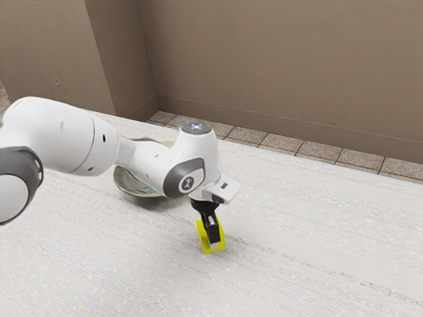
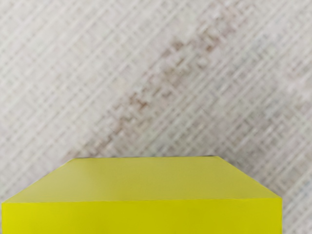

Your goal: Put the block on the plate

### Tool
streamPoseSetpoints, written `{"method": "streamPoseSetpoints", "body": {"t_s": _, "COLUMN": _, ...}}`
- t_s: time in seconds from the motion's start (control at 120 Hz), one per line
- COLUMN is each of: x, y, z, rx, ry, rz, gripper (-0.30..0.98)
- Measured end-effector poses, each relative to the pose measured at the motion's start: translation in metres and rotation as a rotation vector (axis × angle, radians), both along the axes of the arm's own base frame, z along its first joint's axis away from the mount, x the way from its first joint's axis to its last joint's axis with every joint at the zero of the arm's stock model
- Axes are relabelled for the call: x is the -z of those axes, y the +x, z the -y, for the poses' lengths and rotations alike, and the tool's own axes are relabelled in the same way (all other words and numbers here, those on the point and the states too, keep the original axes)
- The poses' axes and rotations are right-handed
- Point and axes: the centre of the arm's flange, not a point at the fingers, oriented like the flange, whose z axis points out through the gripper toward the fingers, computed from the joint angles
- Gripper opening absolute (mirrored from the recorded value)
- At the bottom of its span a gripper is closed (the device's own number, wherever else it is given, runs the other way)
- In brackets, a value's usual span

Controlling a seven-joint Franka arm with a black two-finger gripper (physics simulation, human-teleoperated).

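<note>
In the exterior view my gripper (image 1: 212,232) points down at the yellow block (image 1: 201,231), overlapping its near side; I cannot tell whether it is open or shut. The same block (image 2: 146,217) spans most of the wrist view's lower edge, close under my hand, showing a bright face and a duller one. Whether the block rests on the table or hangs just above it is unclear. Behind my arm, toward the exterior view's left, the plate (image 1: 129,183) is partly hidden, and it stands apart from the block.
A pale, streaked tabletop (image 1: 310,251) extends around the block, and its woven-looking surface (image 2: 146,73) lies beyond the block in the wrist view. My forearm passes over the plate. Past the table's far edge are floor tiles (image 1: 317,150) and a brown wall (image 1: 277,59).
</note>
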Motion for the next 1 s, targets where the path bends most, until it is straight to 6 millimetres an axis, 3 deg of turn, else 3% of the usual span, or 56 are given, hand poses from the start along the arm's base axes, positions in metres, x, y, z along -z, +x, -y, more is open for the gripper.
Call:
{"method": "streamPoseSetpoints", "body": {"t_s": 0.25, "x": -0.001, "y": 0.002, "z": 0.001, "rx": 0.011, "ry": -0.003, "rz": 0.011, "gripper": 0.44}}
{"method": "streamPoseSetpoints", "body": {"t_s": 0.467, "x": -0.012, "y": 0.004, "z": 0.000, "rx": 0.014, "ry": -0.005, "rz": 0.035, "gripper": 0.41}}
{"method": "streamPoseSetpoints", "body": {"t_s": 0.608, "x": -0.037, "y": 0.007, "z": -0.001, "rx": 0.010, "ry": -0.014, "rz": 0.074, "gripper": 0.40}}
{"method": "streamPoseSetpoints", "body": {"t_s": 0.733, "x": -0.058, "y": 0.016, "z": -0.021, "rx": -0.026, "ry": -0.021, "rz": 0.104, "gripper": 0.40}}
{"method": "streamPoseSetpoints", "body": {"t_s": 0.917, "x": -0.120, "y": 0.057, "z": -0.045, "rx": -0.062, "ry": -0.026, "rz": 0.191, "gripper": 0.40}}
{"method": "streamPoseSetpoints", "body": {"t_s": 1.0, "x": -0.133, "y": 0.081, "z": -0.064, "rx": -0.086, "ry": -0.018, "rz": 0.203, "gripper": 0.40}}
